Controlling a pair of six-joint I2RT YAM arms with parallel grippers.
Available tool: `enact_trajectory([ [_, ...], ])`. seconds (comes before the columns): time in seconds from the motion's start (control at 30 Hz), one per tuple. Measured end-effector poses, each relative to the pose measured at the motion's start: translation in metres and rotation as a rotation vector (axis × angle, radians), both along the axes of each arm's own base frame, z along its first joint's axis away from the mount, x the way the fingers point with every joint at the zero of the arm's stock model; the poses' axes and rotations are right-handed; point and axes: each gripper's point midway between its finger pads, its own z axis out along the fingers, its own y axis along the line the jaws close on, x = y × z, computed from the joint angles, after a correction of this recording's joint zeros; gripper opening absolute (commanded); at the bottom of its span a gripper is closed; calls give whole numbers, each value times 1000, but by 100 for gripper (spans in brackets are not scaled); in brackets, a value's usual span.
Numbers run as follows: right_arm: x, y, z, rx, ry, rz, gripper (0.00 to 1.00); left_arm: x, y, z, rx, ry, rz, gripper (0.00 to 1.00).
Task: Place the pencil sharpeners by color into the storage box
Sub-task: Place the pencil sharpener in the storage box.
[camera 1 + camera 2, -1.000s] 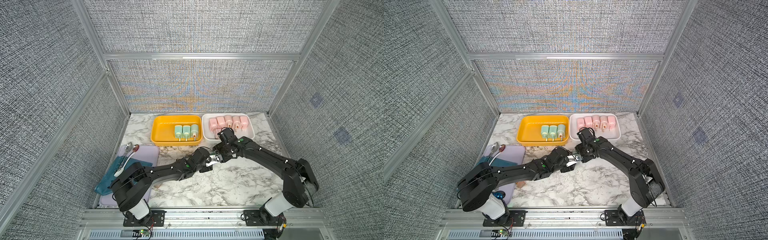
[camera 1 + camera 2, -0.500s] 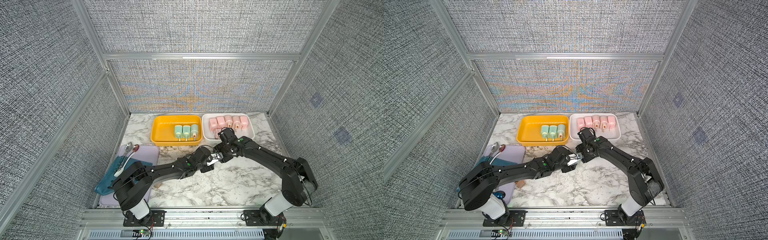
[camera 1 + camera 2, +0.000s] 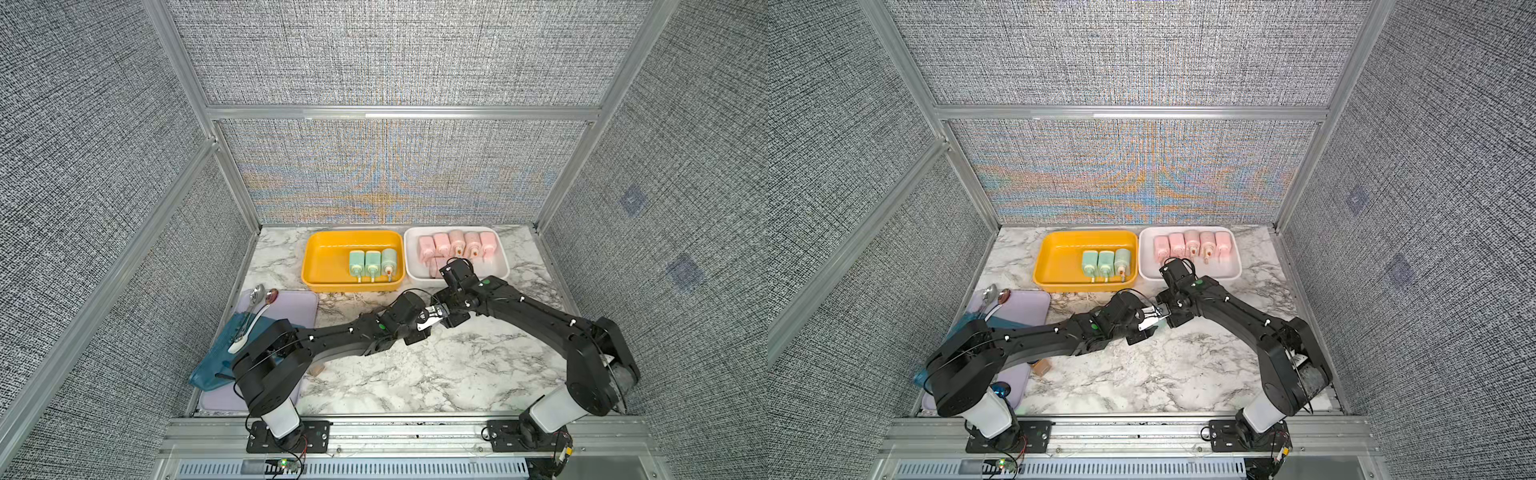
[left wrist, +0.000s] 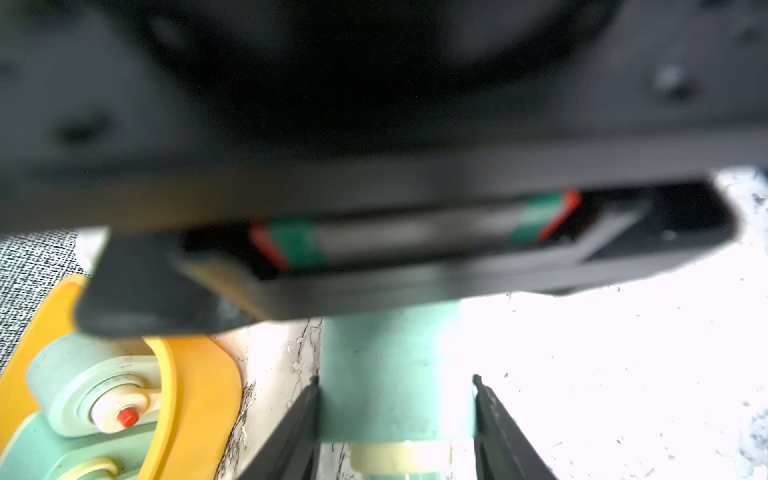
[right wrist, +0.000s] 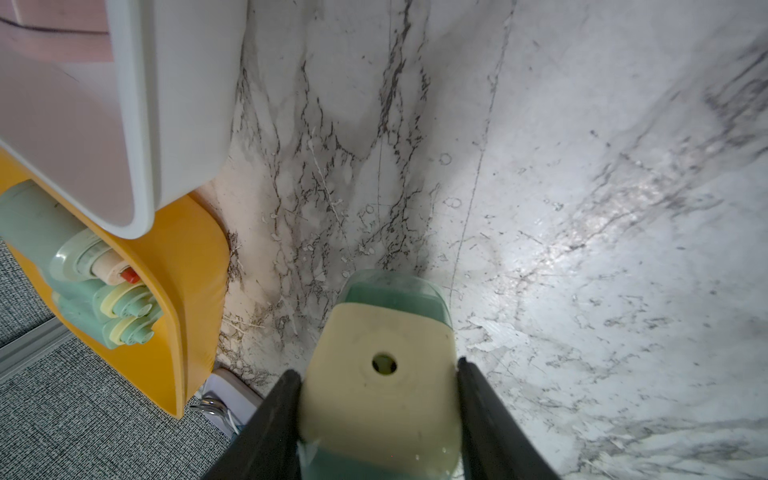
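Observation:
Over the middle of the marble table both grippers meet on one mint green pencil sharpener (image 4: pixel 395 370). My right gripper (image 5: pixel 378 365) is shut on its cream end (image 5: pixel 380 390), which has a small hole. My left gripper (image 4: pixel 395 378) has both fingers against the green body's sides. In both top views the arms hide this sharpener where the left gripper (image 3: pixel 430 319) faces the right gripper (image 3: pixel 442 311). The yellow storage box (image 3: pixel 328 266) holds three green sharpeners (image 3: pixel 372 262). The white box (image 3: pixel 500 272) holds several pink sharpeners (image 3: pixel 457 245).
A lavender tray (image 3: pixel 297 307) at the left carries a blue cloth (image 3: pixel 216 357) and spoons (image 3: pixel 257 297). A small brown object (image 3: pixel 316 371) lies by the left arm's base. Metal-framed grey walls close in the table on three sides.
The left gripper's jaws have narrowed onto the green sharpener that the right gripper holds. Both arms stay almost where they were.

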Motion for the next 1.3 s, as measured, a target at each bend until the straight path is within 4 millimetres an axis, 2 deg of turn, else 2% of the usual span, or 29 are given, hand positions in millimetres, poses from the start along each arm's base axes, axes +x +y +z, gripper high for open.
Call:
enact_trajectory([
  [0.1,1,-1,2,7,-17,-2,28,1,-1,2,-3,-9,2,0],
  [0.2,5,-1,5,11,-40,9,54,3,-2,3,-7,-21,6,0],
  [0.27,6,-4,6,12,-51,17,88,4,-3,2,-13,-31,8,0],
  [0.3,5,-4,7,20,-52,23,99,4,-3,3,-23,-35,9,0],
  [0.4,4,-4,16,66,-81,40,99,0,-1,0,-44,-31,8,0],
  [0.53,4,-14,32,90,-139,29,99,1,15,-10,-31,-16,55,0],
  [0.77,6,-41,42,27,-261,-25,99,7,34,-6,-75,6,135,0],
  [0.9,13,-60,48,-43,-386,-36,99,19,56,8,-146,12,237,0],
  [1.07,31,-67,70,-161,-625,73,99,31,79,25,-233,32,340,0],
  [1.2,47,-71,101,-297,-794,163,99,43,93,44,-286,38,423,0],
  [1.3,51,-72,123,-387,-900,234,99,53,103,59,-327,41,488,0],
])
